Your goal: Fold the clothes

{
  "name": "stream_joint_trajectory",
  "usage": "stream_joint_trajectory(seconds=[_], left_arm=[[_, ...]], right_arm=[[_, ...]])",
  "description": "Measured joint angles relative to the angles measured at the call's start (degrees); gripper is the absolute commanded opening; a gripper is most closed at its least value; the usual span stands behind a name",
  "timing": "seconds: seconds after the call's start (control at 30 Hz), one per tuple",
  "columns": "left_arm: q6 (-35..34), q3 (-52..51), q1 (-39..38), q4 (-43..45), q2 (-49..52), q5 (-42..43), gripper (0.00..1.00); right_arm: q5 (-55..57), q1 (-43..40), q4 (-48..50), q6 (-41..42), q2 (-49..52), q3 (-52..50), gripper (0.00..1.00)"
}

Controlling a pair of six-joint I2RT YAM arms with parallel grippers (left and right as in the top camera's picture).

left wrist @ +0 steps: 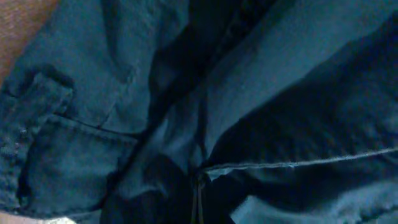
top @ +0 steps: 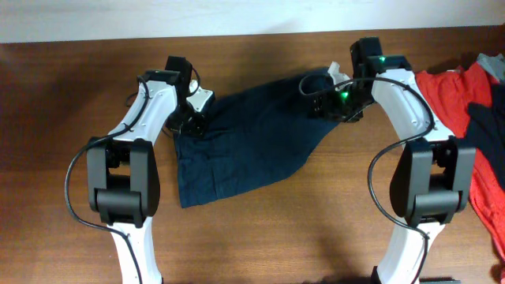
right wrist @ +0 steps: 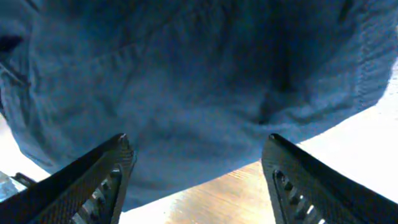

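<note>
- Navy garment (left wrist: 249,93) fills both wrist views up close and lies spread mid-worktop (top: 79,79), between the arms.
- Right pincer (right wrist: 196,146) is spread wide at its top-right end.
- Left pincer (top: 193,124) is on its left edge; it's shut.
- Red clothes (top: 446,99) are piled far right.

A dark navy blue woven garment (top: 245,138) lies spread in front of me on the brown wooden table (top: 316,229). It is mostly flat and slants from the near left toward the far right, with soft ripples across it. My left wrist view shows its cloth (left wrist: 261,87) bunched into deep folds, with a stitched seam (left wrist: 298,165) crossing them. My right wrist view shows its stitched hem (right wrist: 373,56). At my far right, a crumpled red garment (top: 446,91) lies heaped with a dark blue piece (top: 485,118) and a grey piece (top: 493,63).
</note>
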Motion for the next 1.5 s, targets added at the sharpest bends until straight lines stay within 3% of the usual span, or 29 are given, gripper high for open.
stream_joint_trajectory(seconds=[0.2, 0.67, 0.97, 1.0, 1.2, 1.5], left_arm=[[0.17, 8.2, 0.0, -3.8, -0.04, 0.61, 0.0], [0.09, 11.58, -0.02, 7.96, 0.35, -4.09, 0.0], [-1.27, 11.87, 0.0, 12.74, 9.77, -7.19, 0.02], [-1.68, 11.87, 0.0, 13.03, 10.21, -7.32, 0.02], [-3.78, 11.89, 0.28, 13.6, 10.47, -7.32, 0.03], [-4.63, 11.89, 0.46, 12.41, 10.47, -7.32, 0.03]], right_arm=[[0.0, 0.0, 1.79, 0.02, 0.09, 0.0, 0.69], [0.0, 0.0, 4.07, 0.02, 0.09, -1.99, 0.7], [0.0, 0.0, 7.89, 0.07, 0.09, -5.53, 0.68], [0.0, 0.0, 9.46, -0.02, 0.09, -6.12, 0.63], [0.87, 0.0, 20.65, 1.66, 0.09, -11.23, 0.07], [10.56, -0.57, 28.15, 7.15, 0.09, -16.24, 0.04]])
